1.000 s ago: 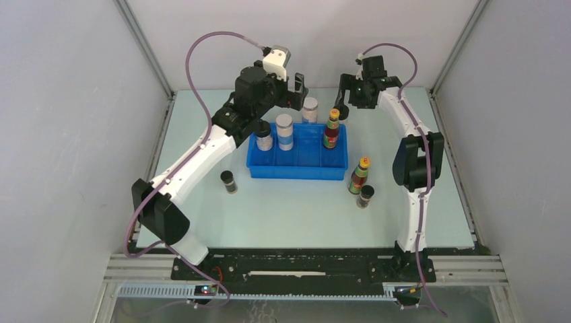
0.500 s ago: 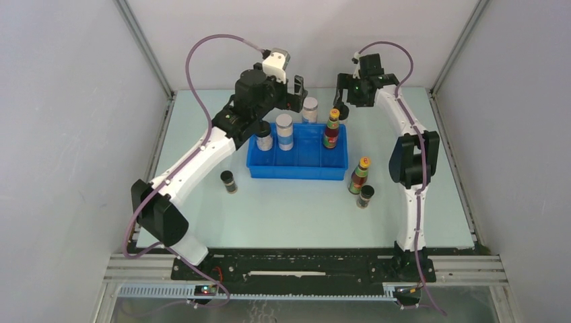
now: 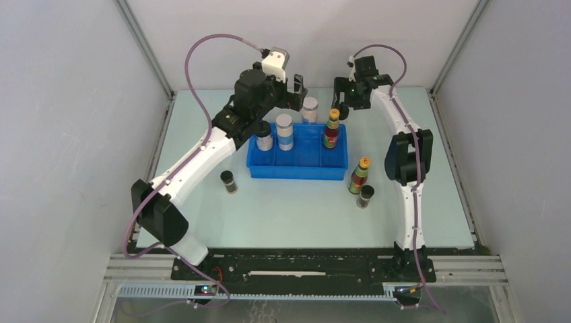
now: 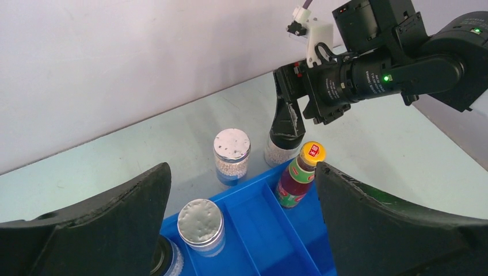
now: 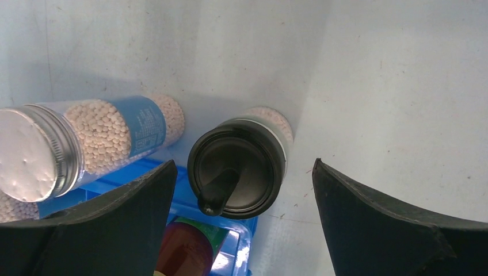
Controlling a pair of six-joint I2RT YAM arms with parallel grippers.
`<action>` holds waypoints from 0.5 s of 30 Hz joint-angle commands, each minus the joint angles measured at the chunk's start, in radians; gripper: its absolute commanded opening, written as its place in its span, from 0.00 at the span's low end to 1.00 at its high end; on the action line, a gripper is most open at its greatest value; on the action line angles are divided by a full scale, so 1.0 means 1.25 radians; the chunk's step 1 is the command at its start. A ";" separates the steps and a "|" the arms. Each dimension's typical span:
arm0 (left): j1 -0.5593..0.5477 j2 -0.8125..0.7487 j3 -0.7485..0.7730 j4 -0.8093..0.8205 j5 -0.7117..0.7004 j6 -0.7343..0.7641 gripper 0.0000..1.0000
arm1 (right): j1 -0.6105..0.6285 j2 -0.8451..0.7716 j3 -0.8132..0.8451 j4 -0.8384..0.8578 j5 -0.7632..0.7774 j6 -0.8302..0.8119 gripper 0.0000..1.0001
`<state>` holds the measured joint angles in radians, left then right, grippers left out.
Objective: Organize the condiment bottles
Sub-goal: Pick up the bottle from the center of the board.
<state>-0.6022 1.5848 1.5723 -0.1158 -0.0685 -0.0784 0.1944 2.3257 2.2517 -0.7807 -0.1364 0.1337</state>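
The blue tray [image 3: 299,163] holds a black knob-capped bottle [image 3: 264,136], a clear white-lidded bottle [image 3: 285,130] and a red-green orange-capped bottle [image 3: 330,128]. A second white-lidded bottle [image 3: 310,109] stands behind the tray. My right gripper [image 3: 341,108] is open, its jaws on either side of the second black knob-capped bottle [image 5: 237,167] at the tray's back right corner, not touching it. My left gripper [image 3: 298,91] is open and empty above the tray's back edge. Two short dark bottles [image 3: 229,182] [image 3: 365,196] and a second red-green bottle [image 3: 359,175] stand on the table.
In the left wrist view the right arm's camera and wrist [image 4: 368,75] hang close over the tray's far corner. The pale table [image 3: 303,215] is walled by grey panels at the back and sides.
My right wrist has shifted slightly back and to the left above the black knob-capped bottle. The left arm and all bottles stay where they were.
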 commanded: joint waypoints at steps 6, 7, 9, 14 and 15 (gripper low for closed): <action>-0.004 -0.033 -0.019 0.044 -0.006 0.012 0.99 | 0.007 0.027 0.057 -0.024 0.008 -0.022 0.94; -0.004 -0.033 -0.020 0.046 -0.006 0.011 0.99 | 0.008 0.030 0.059 -0.025 0.008 -0.023 0.93; -0.003 -0.033 -0.023 0.047 -0.007 0.011 0.99 | 0.008 0.033 0.060 -0.027 0.008 -0.024 0.93; -0.001 -0.033 -0.028 0.052 -0.005 0.009 0.99 | 0.010 0.041 0.068 -0.035 0.010 -0.026 0.86; 0.001 -0.033 -0.029 0.053 -0.004 0.009 0.99 | 0.010 0.043 0.071 -0.037 0.010 -0.026 0.83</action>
<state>-0.6022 1.5848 1.5658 -0.0917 -0.0681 -0.0784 0.1986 2.3688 2.2856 -0.8040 -0.1326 0.1188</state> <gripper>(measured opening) 0.990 0.875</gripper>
